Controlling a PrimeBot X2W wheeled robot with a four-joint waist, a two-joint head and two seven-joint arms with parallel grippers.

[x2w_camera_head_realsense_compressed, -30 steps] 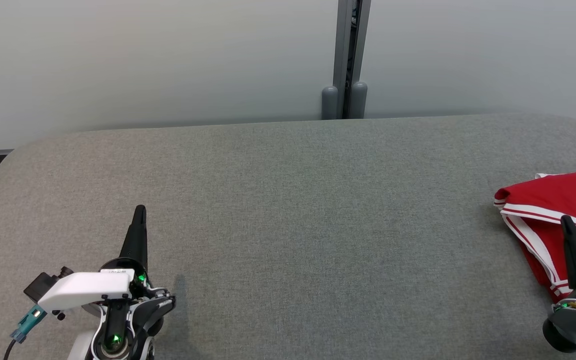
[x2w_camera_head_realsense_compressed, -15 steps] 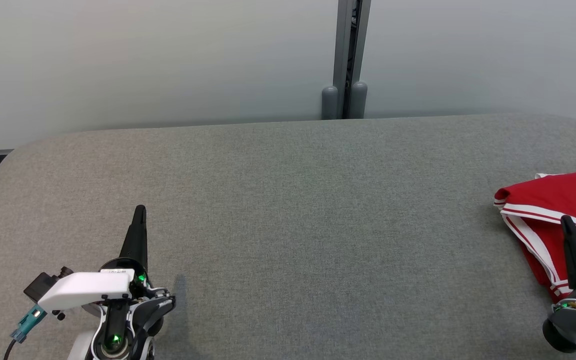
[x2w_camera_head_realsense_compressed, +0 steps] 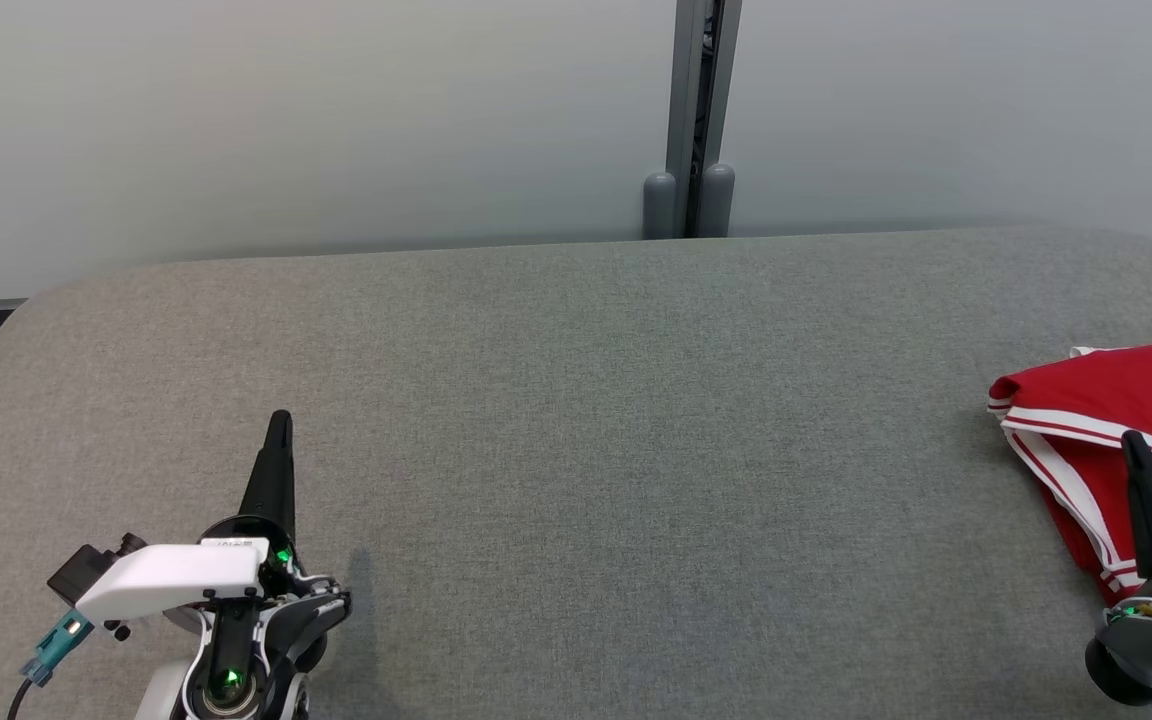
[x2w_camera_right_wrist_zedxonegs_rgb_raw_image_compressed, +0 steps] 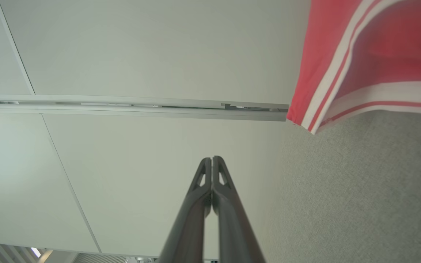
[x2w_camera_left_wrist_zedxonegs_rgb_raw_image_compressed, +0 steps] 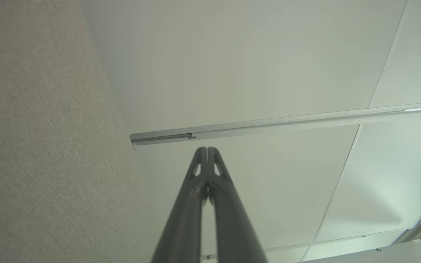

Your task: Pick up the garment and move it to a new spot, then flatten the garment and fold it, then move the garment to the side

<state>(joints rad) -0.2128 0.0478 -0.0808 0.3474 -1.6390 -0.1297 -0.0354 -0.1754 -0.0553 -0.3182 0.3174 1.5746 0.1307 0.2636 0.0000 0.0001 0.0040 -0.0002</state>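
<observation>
Head view: noted red garment (x2w_camera_head_realsense_compressed: 1096,400) lying loosely folded at right edge of grey table (x2w_camera_head_realsense_compressed: 576,400), near right gripper (x2w_camera_head_realsense_compressed: 1133,445). Noted that and left gripper (x2w_camera_head_realsense_compressed: 279,420) both pinched closed, holding nothing. Judged fold and move aside likely done, nothing obvious left.

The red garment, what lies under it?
The red garment lies on the grey fabric surface. Whether anything else is under it cannot be seen; the cloth covers that spot.

red white-striped garment (x2w_camera_head_realsense_compressed: 1106,400), grey table (x2w_camera_head_realsense_compressed: 576,450)
</observation>
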